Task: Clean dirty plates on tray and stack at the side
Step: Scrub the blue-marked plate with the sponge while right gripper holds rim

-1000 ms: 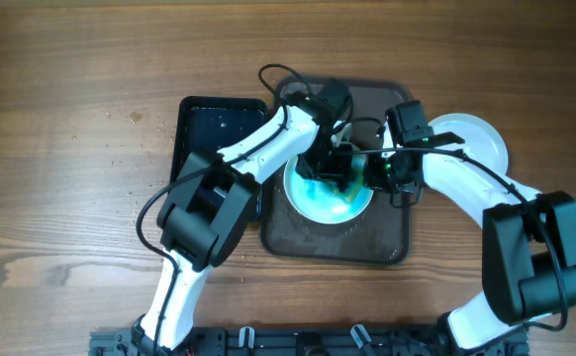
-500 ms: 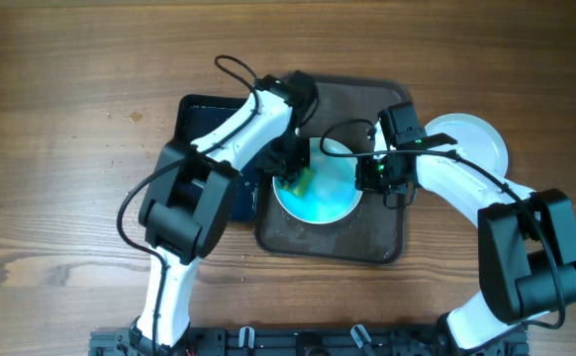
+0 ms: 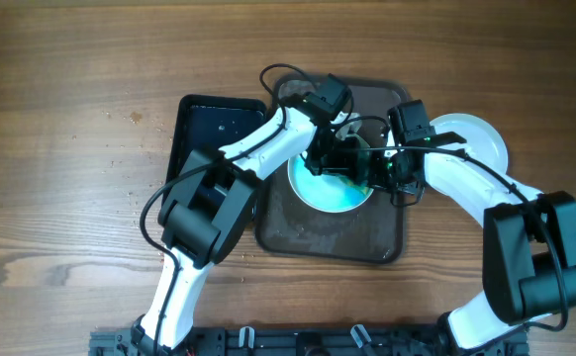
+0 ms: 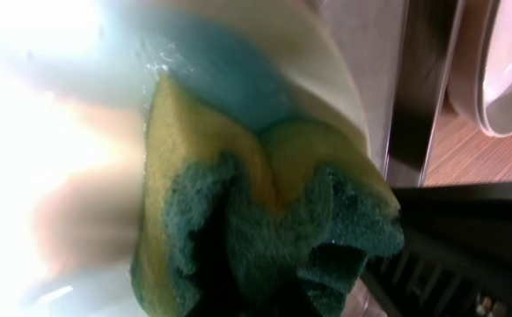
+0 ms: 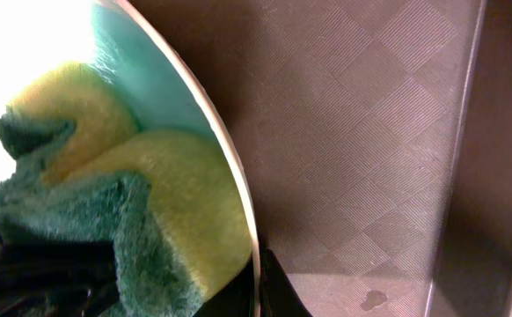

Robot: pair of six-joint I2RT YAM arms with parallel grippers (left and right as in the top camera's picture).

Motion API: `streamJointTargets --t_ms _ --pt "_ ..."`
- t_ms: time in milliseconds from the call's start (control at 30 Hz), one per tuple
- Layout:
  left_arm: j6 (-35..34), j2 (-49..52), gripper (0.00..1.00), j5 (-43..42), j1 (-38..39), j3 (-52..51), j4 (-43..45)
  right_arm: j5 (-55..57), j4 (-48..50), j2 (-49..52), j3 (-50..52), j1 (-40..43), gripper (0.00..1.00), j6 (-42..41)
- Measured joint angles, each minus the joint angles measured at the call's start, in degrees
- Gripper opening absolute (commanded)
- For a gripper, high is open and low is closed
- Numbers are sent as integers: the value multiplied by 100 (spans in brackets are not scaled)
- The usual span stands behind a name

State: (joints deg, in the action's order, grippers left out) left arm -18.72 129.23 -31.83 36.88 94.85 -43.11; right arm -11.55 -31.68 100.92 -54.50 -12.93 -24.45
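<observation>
Sponge [image 3: 358, 171] back at right rim of plate [image 3: 328, 191]

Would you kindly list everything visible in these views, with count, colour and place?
round teal plate: one, teal with a pale rim, on the brown tray.
yellow and green sponge: one, yellow with a green scouring side, pressed on the teal plate.
brown textured tray: one, brown, at the table's centre.
round white plate: one, white, on the table right of the brown tray.
black rectangular basin: one, black, wet-looking, left of the brown tray.
wooden table: one, brown, under everything.
left hand: one, black, shut on the sponge.
right hand: one, black, gripping the teal plate's right rim.
</observation>
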Motion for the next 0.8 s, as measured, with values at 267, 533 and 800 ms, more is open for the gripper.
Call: streamJointTargets --t_ms 267,533,800 --pt "22 -11 4 503 -79 138 -1784 -133 7 2 2 -101 4 24" --pt "-216 -101 4 1832 -348 186 -2621 -328 42 24 2 -177 4 22" --pt "-872 -149 4 2498 -507 186 -2756 -417 87 46 2 -195 4 22"
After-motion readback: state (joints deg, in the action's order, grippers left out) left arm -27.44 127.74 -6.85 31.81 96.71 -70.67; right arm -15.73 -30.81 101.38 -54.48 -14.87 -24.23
